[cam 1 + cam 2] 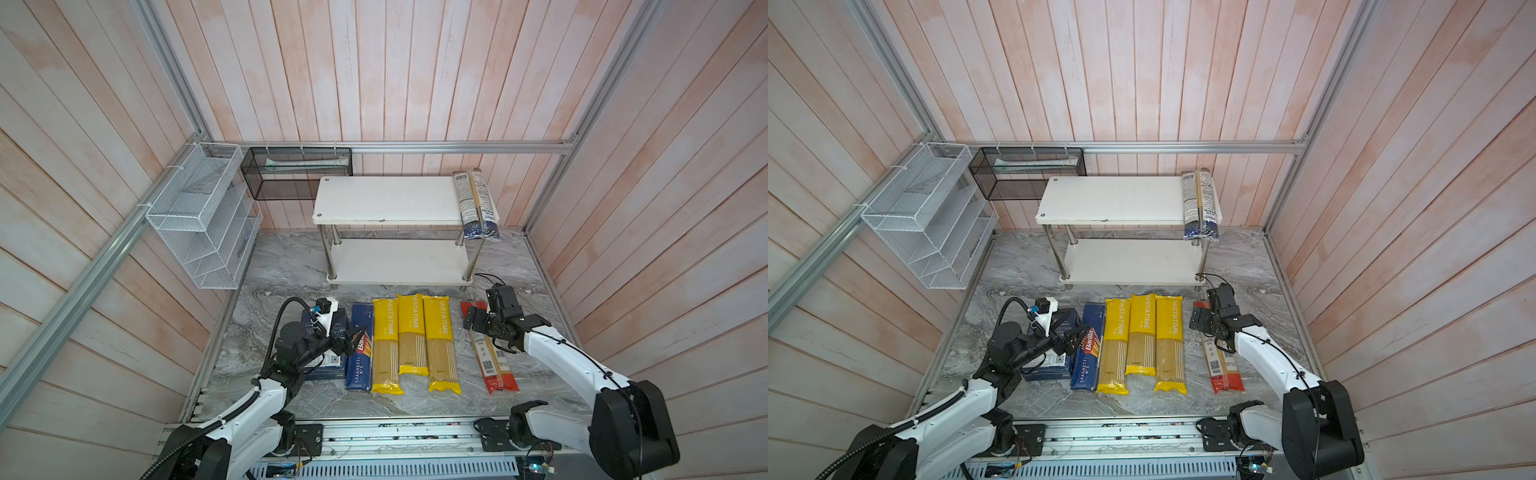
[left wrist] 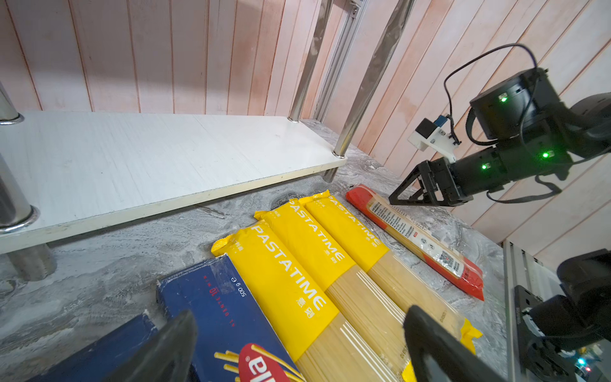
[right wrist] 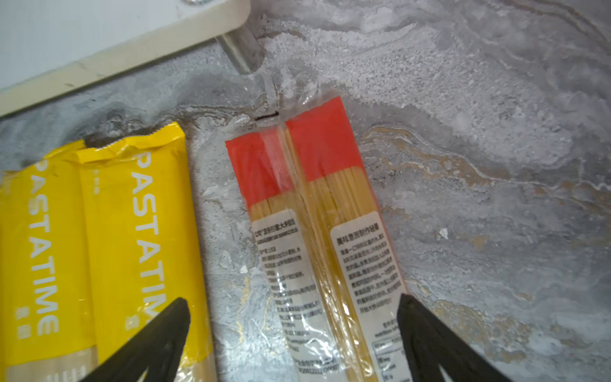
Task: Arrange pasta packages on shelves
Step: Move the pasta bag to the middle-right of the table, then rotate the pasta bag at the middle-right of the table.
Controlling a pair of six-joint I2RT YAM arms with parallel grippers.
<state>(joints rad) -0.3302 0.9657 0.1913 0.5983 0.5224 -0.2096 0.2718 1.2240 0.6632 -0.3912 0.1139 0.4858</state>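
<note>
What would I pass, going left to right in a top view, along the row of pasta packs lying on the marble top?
Dark blue box → Barilla spaghetti box → left PASTATIME bag → middle PASTATIME bag → right PASTATIME bag → red-ended spaghetti bag.

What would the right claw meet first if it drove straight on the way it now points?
Most likely the red-ended bag. The right claw points down at it, open, with a jaw to either side of the pack. How high it hangs above the bag is unclear.
</note>
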